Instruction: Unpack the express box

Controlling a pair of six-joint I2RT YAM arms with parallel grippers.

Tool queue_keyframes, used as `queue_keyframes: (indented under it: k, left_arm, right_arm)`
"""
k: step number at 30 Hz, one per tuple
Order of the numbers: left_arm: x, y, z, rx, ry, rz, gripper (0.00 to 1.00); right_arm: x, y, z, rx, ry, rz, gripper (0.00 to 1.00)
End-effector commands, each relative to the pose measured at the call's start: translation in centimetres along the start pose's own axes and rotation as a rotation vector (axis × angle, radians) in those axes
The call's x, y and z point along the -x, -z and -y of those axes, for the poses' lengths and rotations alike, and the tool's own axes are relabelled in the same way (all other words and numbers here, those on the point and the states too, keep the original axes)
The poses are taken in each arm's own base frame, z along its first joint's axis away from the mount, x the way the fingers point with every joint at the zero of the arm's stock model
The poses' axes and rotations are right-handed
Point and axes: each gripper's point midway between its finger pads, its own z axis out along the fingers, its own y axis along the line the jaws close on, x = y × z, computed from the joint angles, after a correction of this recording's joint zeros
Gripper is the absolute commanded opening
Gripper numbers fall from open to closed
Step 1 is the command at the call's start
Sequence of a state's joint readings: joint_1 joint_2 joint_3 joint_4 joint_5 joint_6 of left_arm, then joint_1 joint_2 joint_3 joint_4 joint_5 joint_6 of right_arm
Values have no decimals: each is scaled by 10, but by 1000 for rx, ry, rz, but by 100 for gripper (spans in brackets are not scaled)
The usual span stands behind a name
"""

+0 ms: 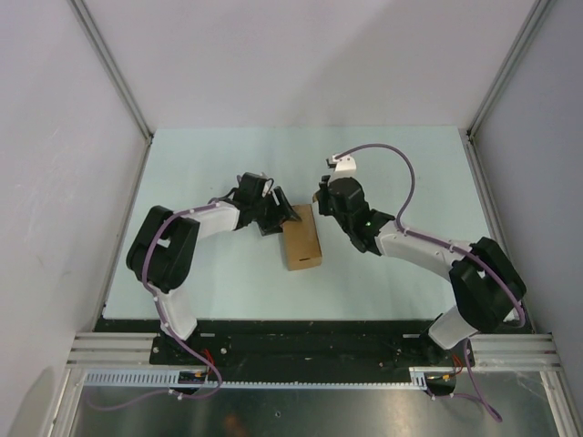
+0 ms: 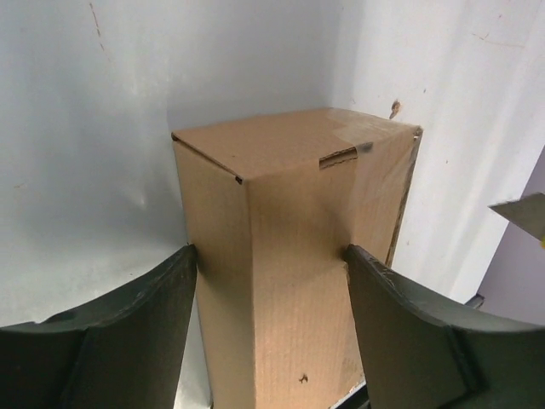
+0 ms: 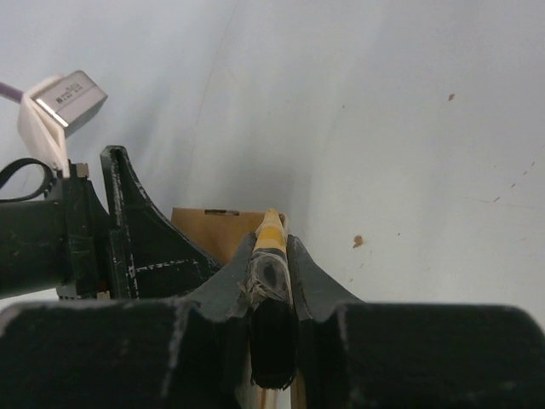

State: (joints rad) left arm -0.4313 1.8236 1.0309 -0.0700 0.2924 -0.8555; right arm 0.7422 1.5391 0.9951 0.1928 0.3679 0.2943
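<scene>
The express box [image 1: 301, 240] is plain brown cardboard and lies on the table between the two arms. In the left wrist view the box [image 2: 289, 221] is closed, with clear tape over its top flap. My left gripper [image 2: 268, 251] is closing on it, one finger at each side wall. It also shows in the top view [image 1: 276, 218] at the box's far left end. My right gripper [image 3: 272, 243] is shut on a slim yellow-and-black utility knife [image 3: 271, 247]. It sits at the box's far right corner [image 1: 320, 204]. The knife's blade tip [image 2: 521, 213] shows right of the box.
The table [image 1: 200, 173] is pale and walled by grey panels left, right and behind. Metal posts [image 1: 114, 68] stand at the far corners. A black rail [image 1: 301, 332] with both arm bases runs along the near edge. A cable loop [image 1: 401, 164] arches over the right arm.
</scene>
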Motion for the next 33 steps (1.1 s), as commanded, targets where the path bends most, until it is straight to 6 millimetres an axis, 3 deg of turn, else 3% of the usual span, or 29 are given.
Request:
queue_keyframes:
  k: [1,5,10,18,33]
  left_arm:
    - [3,-3,-9,21,4,2,68]
    - [-2,-5,-17,36,47,-19,58]
    - [-7,-7,-25,58,65,-32,53]
    - [-10,-9,-30,74,77,-42,52]
    - [-12,-12,-33,84,90,-55,51]
  right_arm:
    - [7,-7,0,-40,-18,48,0]
    - [-6,-15,2,-60,-9,17,0]
    - [-12,-19,1,-64,-2,13,0]
    - [-2,-19,-4,-58,-2,48,0]
    - [-6,-34,-11,-56,23,41,0]
